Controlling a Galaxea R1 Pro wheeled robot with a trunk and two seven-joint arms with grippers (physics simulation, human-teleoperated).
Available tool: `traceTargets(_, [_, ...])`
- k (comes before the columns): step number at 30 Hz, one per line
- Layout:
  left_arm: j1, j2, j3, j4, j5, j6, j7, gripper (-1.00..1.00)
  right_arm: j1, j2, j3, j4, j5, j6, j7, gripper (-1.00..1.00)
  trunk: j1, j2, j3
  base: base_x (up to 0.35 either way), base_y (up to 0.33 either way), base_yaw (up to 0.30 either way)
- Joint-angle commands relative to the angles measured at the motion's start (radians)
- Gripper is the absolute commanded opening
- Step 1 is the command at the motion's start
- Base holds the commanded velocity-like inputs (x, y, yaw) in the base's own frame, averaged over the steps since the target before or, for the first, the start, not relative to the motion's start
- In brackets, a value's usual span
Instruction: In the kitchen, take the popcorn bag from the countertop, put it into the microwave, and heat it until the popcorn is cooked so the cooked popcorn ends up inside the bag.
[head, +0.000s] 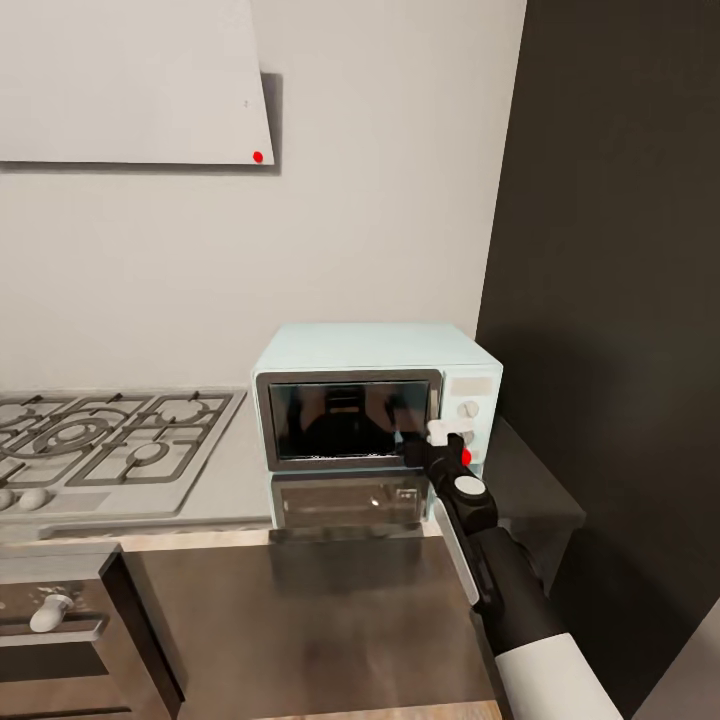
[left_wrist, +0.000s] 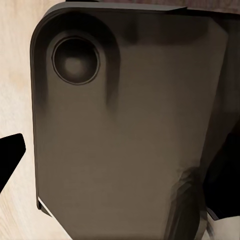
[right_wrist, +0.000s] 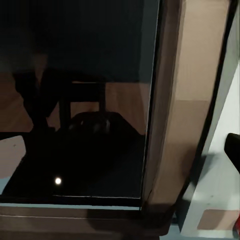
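We are reaching our right pincer against the steel door frame of the pale mint-blue microwave, standing at one o'clock on the glossy grey counter. Whether that pincer is open or closed we cannot tell. The steel gas hob is sitting at ten o'clock.

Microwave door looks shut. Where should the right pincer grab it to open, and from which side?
A judgement: grip the steel frame's vertical right edge of the microwave, beside the knob panel, approaching from the front. The right pincer is already at that seam. No handle is visible; the hinge side cannot be told.
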Motion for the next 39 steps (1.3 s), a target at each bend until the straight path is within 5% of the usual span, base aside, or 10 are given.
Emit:
traceTargets(1, [0.000, 0.000, 0.001, -0.001, 0.008, -0.001, -0.001, 1.00, -0.006, 0.000, 0.001, -0.002, 0.010, 0.001, -0.005, 1.00, 0.000, 0.000, -0.001, 0.000, 0.000, 0.000])
traceTargets(2, [0.000, 0.000, 0.001, -0.001, 0.007, -0.001, -0.001, 1.00, -0.005, -0.001, 0.001, -0.001, 0.009, -0.004, -0.005, 1.00, 0.000, 0.000, -0.001, 0.000, 0.000, 0.000])
traceTargets(3, [0.000, 0.000, 0.001, -0.001, 0.007, -0.001, -0.001, 1.00, -0.010, -0.001, 0.001, -0.001, 0.072, -0.013, -0.005, 1.00, 0.000, 0.000, -0.001, 0.000, 0.000, 0.000])
traceTargets(24, [0.000, 0.000, 0.001, -0.001, 0.008, -0.001, -0.001, 1.00, -0.009, -0.004, -0.005, 0.003, 0.070, -0.015, -0.009, 1.00, 0.000, 0.000, -0.001, 0.000, 0.000, 0.000])
traceTargets(25, [0.001, 0.000, 0.001, -0.001, 0.008, -0.001, -0.001, 1.00, -0.009, -0.004, -0.008, 0.003, 0.070, -0.014, -0.009, -1.00, 0.000, 0.000, -0.001, 0.000, 0.000, 0.000])
traceTargets(39, [0.000, 0.000, 0.001, -0.001, 0.007, -0.001, -0.001, 1.00, -0.010, 0.008, -0.011, -0.002, 0.070, -0.003, -0.008, -1.00, 0.000, 0.000, -0.001, 0.000, 0.000, 0.000])
